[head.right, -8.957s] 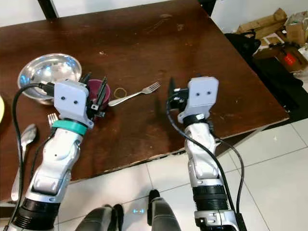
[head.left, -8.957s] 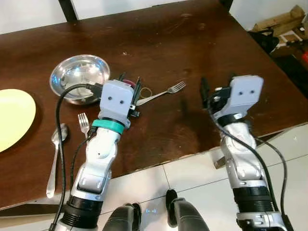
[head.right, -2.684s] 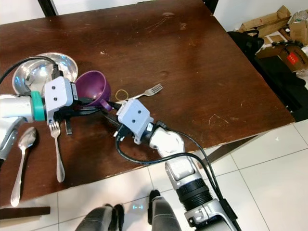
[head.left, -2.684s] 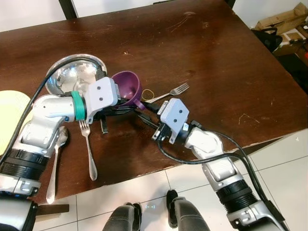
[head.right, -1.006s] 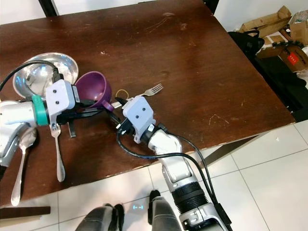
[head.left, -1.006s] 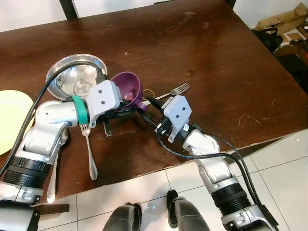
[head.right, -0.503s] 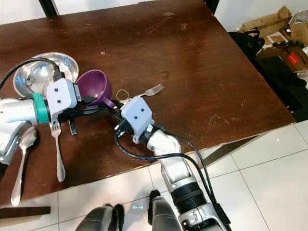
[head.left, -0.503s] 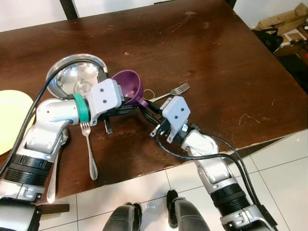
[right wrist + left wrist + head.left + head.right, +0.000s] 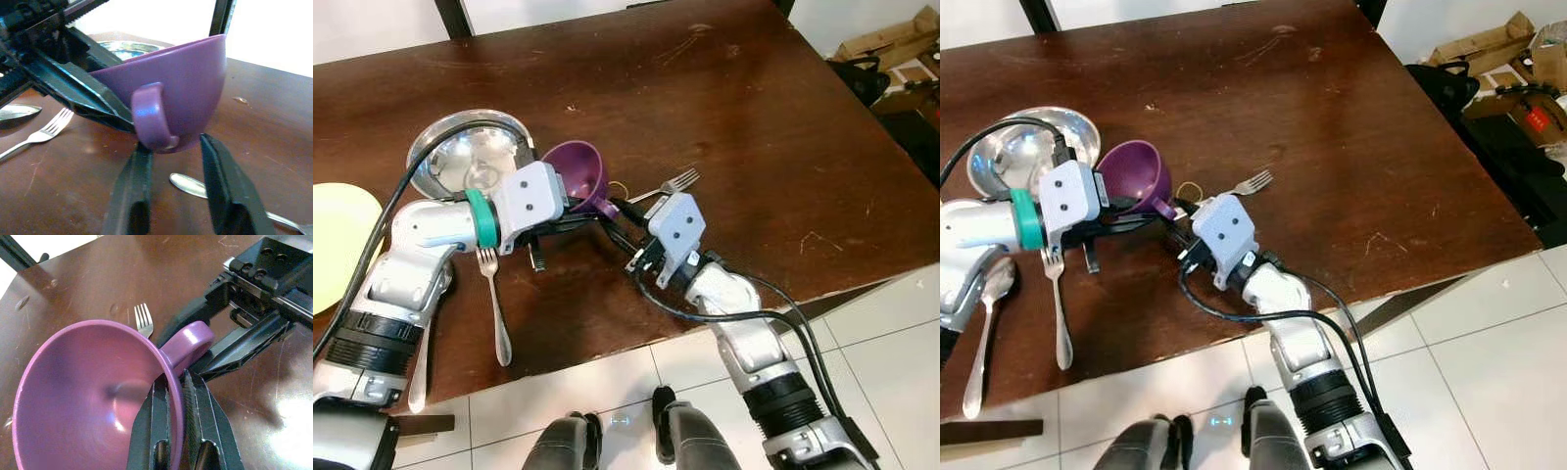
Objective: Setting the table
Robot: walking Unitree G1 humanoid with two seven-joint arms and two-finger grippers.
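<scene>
Purple cup, tilted, lifted just above the brown tabletop, its handle pointing toward the right tool. Left tool: the two black fingers are closed on the cup's rim next to the handle, one inside the bowl of the cup and one outside, so the cup hangs from this grip. Right tool: the fingers are spread apart, standing just under the cup, one on each side of the handle's lower end; contact with the handle cannot be judged.

Beside the cup, on the robot's left, a steel bowl sits on the tabletop. A yellow plate lies at the left edge of the scene, well apart from the cup. A fork lies under the left forearm, tines toward the bowl, and a spoon lies next to it, nearer the plate. A second fork lies just beyond the right tool, tines pointing away from the cup, with a rubber band between it and the cup. Tiled floor shows past the tabletop's near edge.
</scene>
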